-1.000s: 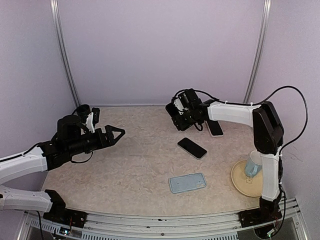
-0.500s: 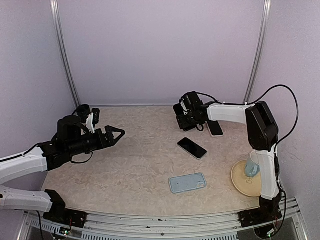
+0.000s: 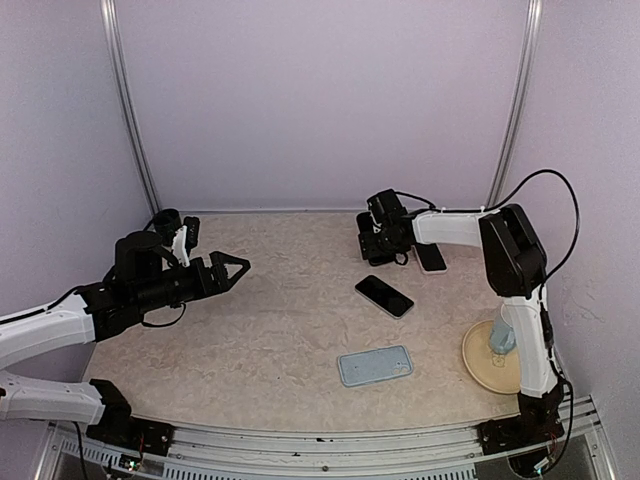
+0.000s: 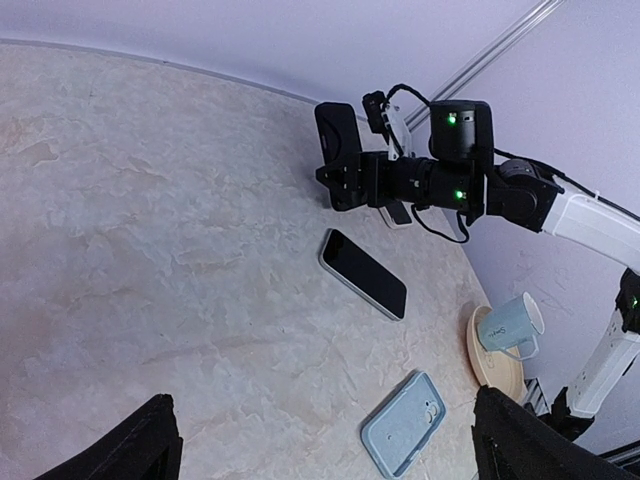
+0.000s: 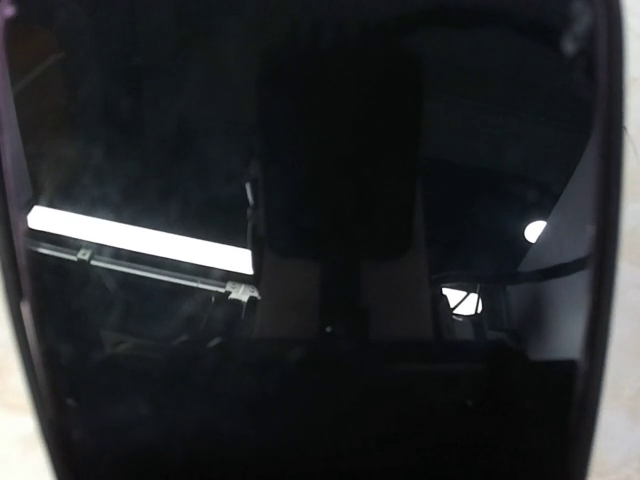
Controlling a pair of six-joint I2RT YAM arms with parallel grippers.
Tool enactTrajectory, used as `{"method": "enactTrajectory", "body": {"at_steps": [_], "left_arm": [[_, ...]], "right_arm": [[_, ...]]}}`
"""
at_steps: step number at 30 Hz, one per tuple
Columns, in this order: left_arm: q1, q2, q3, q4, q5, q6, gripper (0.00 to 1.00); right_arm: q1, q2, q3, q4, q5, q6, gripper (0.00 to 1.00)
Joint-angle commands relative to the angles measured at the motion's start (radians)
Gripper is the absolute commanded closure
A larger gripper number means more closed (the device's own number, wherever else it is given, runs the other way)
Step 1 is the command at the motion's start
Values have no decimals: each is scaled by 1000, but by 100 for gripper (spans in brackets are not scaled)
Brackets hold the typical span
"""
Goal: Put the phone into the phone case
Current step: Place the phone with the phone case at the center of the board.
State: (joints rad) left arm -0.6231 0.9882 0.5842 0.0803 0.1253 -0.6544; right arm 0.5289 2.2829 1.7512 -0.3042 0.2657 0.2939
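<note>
Overall light: bright, soft, even, from above.
Shadows: I see only faint, short ones on the tabletop.
Top view: sharp throughout.
Left wrist: sharp centre, edges bent by the wide lens; left jaws dark, blurred.
Right wrist: nearly black; the phone screen mirrors a bright light strip and a small spot.

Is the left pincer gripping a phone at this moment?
No, the left pincer stands wide open above the table with nothing in it.
</note>
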Motion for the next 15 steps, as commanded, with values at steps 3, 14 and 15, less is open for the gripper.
{"method": "enactTrajectory", "body": {"at_steps": [3, 14, 15], "left_arm": [[6, 0, -4, 8, -11, -9, 1], [6, -3, -21, 13, -24, -9, 1], [6, -5, -22, 14, -25, -10, 1]], "right_arm": [[-17, 25, 47, 56, -13, 80, 49], [-17, 19, -32, 100, -34, 158, 44], [-17, 17, -35, 99, -32, 160, 43]]}}
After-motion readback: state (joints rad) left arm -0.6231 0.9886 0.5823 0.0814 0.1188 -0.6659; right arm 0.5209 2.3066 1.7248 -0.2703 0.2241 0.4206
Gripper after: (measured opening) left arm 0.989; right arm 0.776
